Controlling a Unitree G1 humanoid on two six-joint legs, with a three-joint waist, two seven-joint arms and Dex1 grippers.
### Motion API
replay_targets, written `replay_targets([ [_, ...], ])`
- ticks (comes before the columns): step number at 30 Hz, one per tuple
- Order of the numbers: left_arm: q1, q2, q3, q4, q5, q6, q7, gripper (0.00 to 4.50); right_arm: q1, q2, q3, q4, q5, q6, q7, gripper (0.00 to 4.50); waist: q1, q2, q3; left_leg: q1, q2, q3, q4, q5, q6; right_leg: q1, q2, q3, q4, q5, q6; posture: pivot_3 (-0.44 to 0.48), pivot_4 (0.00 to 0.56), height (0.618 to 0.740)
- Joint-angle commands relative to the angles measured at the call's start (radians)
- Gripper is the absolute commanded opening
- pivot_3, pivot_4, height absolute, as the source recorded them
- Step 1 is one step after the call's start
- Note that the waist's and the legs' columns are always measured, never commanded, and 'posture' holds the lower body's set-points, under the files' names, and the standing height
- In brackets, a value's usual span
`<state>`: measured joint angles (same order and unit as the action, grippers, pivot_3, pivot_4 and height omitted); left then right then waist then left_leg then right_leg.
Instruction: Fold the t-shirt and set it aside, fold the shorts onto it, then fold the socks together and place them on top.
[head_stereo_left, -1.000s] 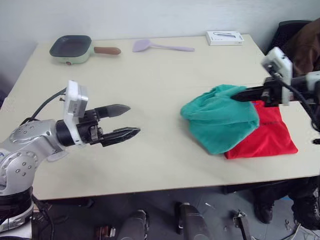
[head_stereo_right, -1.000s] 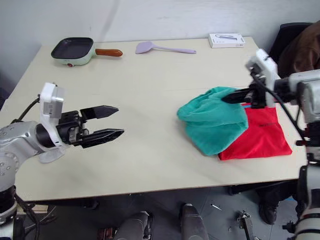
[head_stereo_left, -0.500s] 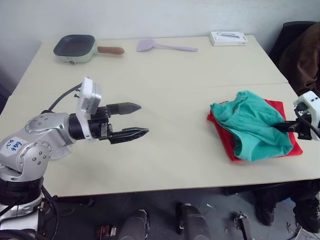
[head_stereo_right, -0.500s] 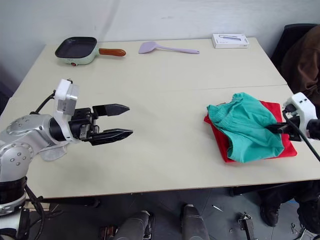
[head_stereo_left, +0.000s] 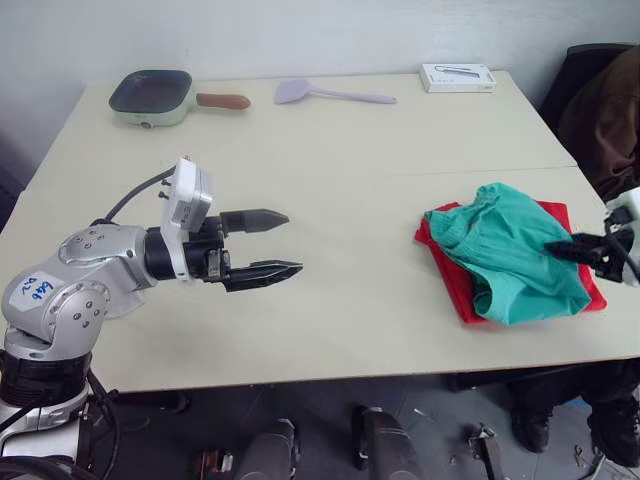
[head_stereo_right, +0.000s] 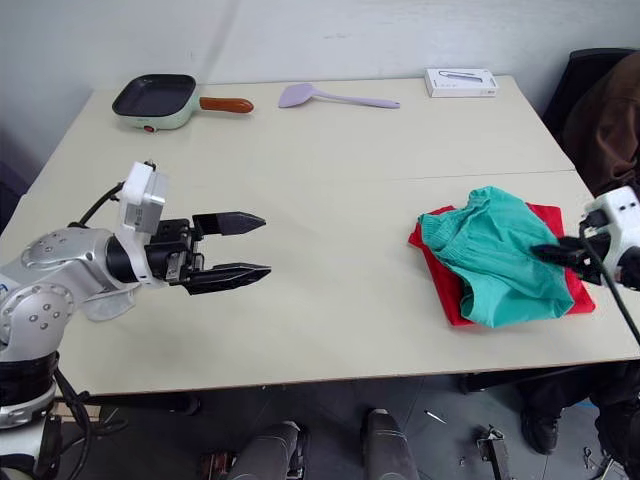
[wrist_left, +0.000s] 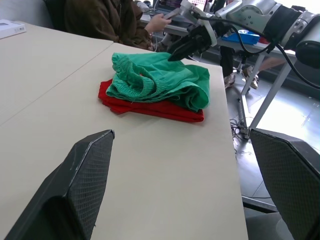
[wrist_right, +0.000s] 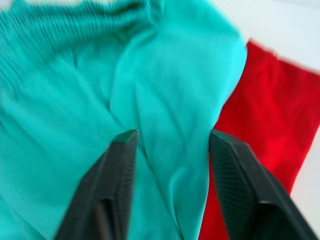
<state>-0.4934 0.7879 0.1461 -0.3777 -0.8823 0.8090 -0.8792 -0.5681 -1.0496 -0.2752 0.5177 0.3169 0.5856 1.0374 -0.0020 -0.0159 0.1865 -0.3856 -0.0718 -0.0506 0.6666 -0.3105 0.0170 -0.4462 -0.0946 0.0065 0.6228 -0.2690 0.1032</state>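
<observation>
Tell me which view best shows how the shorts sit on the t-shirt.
Left eye view: the whole shorts lie rumpled over the t-shirt, red showing along its edges. Left wrist view shows the stack side-on; right wrist view shows teal folds up close between open fingers.

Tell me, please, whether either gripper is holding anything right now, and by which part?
Nothing is held: the right gripper is open over the shorts, the left gripper open and empty.

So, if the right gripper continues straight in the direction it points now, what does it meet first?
Most likely the shorts. The right gripper is open and points at the teal cloth lying on the t-shirt, with nothing between them. Its fingertips look just short of the cloth, though depth is hard to judge.
</observation>
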Motion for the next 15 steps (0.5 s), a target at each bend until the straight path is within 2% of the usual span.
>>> replay_targets([
  [1,-0.005,0.012,0.041,-0.031,-0.029,0.007,0.006,4.50,-0.054,-0.045,-0.034,-0.040,0.021,-0.041,0.024,3.45,0.000,0.000,0.000,0.000,0.000,0.000,0.000,0.000,0.000,0.000,0.000,0.000,0.000,0.000,0.000,0.000,0.150,0.740],
  [4,0.012,0.020,0.066,-0.041,-0.051,0.025,0.009,4.50,-0.109,-0.036,-0.022,-0.049,0.026,-0.066,0.040,4.47,-0.001,0.000,0.000,0.000,0.000,0.000,0.000,0.000,0.000,0.000,0.000,0.000,0.000,0.000,0.000,0.000,0.150,0.740],
  [8,0.112,0.062,0.143,-0.059,-0.023,0.025,0.034,4.50,-0.204,0.058,-0.010,-0.119,0.113,-0.037,0.084,4.47,-0.013,0.000,0.000,0.001,0.001,0.001,-0.001,0.000,0.000,0.000,0.001,0.001,0.000,0.000,0.000,0.000,0.150,0.740],
  [15,0.395,0.117,0.331,-0.023,0.177,-0.035,0.151,4.50,-0.167,0.301,0.130,-0.481,0.208,0.065,0.026,4.47,-0.033,0.000,0.000,-0.001,0.002,-0.003,-0.003,0.000,-0.001,0.002,0.001,-0.001,0.003,0.000,0.000,0.000,0.150,0.740],
])
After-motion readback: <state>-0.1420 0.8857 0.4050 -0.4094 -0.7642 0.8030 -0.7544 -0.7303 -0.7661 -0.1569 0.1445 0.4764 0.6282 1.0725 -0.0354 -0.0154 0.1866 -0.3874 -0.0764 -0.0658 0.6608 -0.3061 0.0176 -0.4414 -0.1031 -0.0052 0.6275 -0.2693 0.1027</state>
